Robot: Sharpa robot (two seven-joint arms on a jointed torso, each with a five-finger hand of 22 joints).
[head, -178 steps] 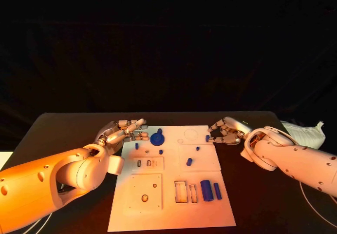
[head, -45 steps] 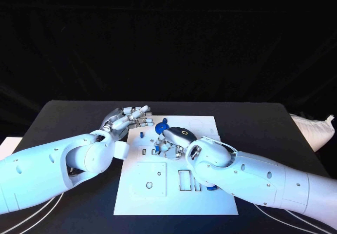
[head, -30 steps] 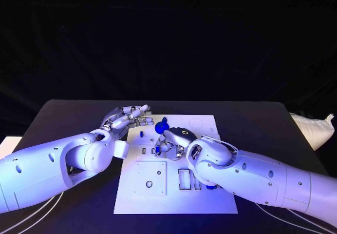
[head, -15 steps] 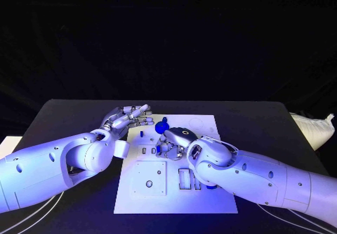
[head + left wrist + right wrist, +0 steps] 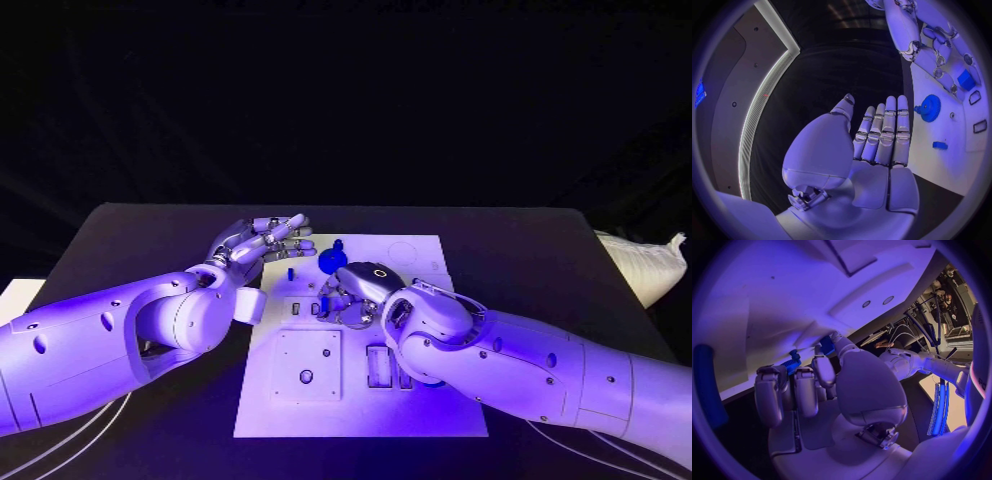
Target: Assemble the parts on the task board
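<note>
In the head view, the left hand [image 5: 264, 243] hovers at the far left edge of the task board [image 5: 361, 400], fingers straight and slightly apart, holding nothing. Just beside its fingertips, on the board, lies a round blue gear-like part [image 5: 330, 260] with a small blue peg [image 5: 290, 273] close by. The right hand [image 5: 351, 296] is down on the middle of the board, fingers curled toward the surface; the white forearm behind it covers much of the board's near right side. A long blue part [image 5: 436, 382] peeks out beside that forearm. Off the desk [image 5: 130, 235], past its right edge and beyond the right arm, lies a white cloth-like bundle [image 5: 643, 264].

In the left wrist view, the left hand [image 5: 878, 140] shows an open palm with fingers extended side by side and nothing in them. Beyond its fingertips sits the gear-like part [image 5: 929, 107], with a small flat blue piece [image 5: 940, 145] nearer the hand. Further off, the right hand [image 5: 926, 47] reaches onto the board next to a blue block [image 5: 966, 80].

In the right wrist view, the right hand [image 5: 826, 390] has its fingers bent down against the white board, and a small blue part [image 5: 792, 363] is pinched at the fingertips [image 5: 826, 346]. A long dark-blue part [image 5: 708, 390] lies on the board beside the hand.
</note>
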